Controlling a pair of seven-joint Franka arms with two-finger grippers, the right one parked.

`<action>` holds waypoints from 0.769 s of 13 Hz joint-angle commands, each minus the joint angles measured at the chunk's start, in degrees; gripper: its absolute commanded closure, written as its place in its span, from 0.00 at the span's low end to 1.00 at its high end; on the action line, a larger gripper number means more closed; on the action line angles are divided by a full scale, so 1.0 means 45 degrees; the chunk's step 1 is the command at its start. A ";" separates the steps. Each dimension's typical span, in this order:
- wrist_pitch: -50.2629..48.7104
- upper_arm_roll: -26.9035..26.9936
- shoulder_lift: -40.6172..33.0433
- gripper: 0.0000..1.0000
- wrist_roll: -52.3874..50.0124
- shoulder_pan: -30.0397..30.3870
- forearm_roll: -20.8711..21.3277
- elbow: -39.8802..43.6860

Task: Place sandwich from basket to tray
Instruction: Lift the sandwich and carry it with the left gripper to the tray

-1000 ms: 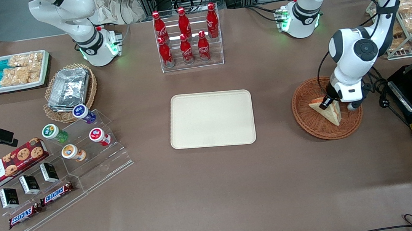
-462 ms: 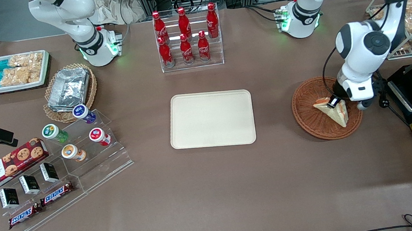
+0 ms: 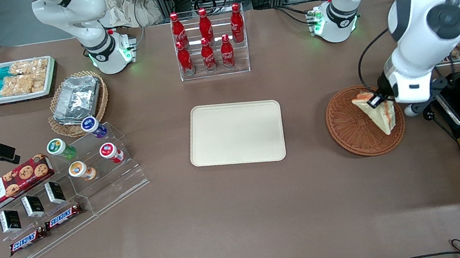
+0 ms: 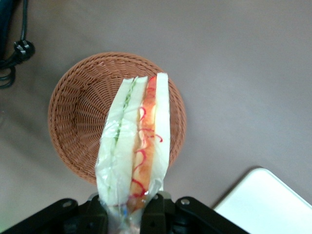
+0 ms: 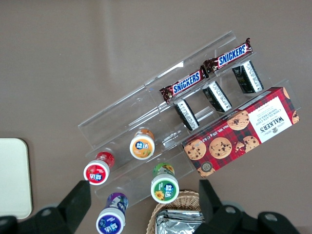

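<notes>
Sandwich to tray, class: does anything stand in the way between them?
Nothing visible does. The gripper holds the sandwich above the wicker basket; only bare tabletop lies between the basket and the cream tray, whose surface holds nothing.

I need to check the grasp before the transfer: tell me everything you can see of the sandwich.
The sandwich is a triangular wedge of pale white bread with green and orange-red filling layers, in clear wrap. The gripper is shut on one end of it, so it hangs tilted above the reddish-brown wicker basket, apparently lifted clear of the weave. The tray lies toward the parked arm's end.
</notes>
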 commanded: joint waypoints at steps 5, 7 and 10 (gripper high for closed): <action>-0.2227 -0.2861 0.0349 1.00 0.0879 -0.0006 -0.0009 0.3131; -0.2052 -0.3897 0.0601 1.00 0.1269 -0.0006 0.0108 0.3073; -0.0167 -0.4934 0.1226 1.00 0.1037 -0.0006 0.0226 0.2083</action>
